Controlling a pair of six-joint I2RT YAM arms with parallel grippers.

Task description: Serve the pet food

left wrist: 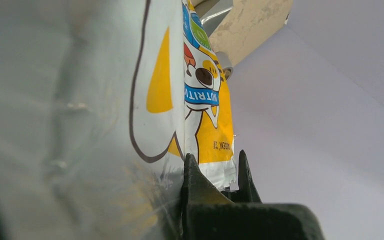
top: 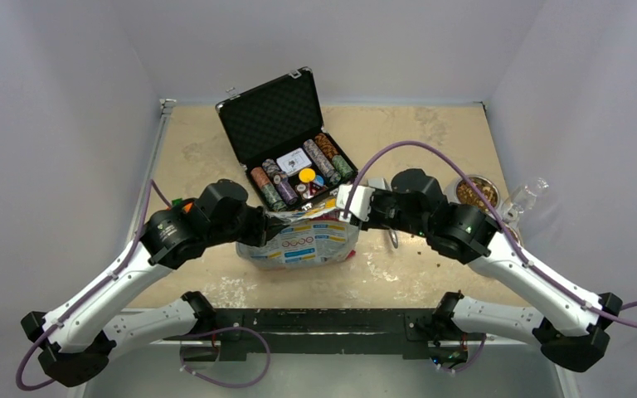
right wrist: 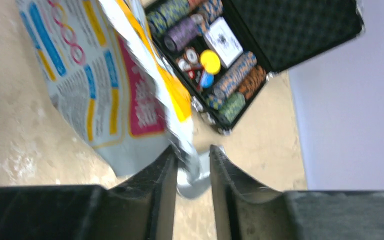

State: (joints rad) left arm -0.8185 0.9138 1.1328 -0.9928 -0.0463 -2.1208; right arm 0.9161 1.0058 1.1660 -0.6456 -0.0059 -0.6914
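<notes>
The right gripper [right wrist: 193, 148] stands slightly parted. The top edge of the pet food bag [right wrist: 105, 90] passes loosely between its fingers, and nothing is clamped. The left gripper [left wrist: 215, 156] is closed tight on the opposite edge of the bag.

In the top view the bag rests on the worktop [top: 216, 141] at centre frame, between the two arms. The poker chip case [top: 286, 141] sits just behind it.

The pet food [top: 478, 193] lies in the metal bowl [top: 454, 192] at right of frame, so serving appears largely done.

- Hold the left pinch firm and keep the bag mouth uppermost.
- Draw the right gripper straight back along its finger line, so that neither fingertip snags the film or tips the bag.
</notes>
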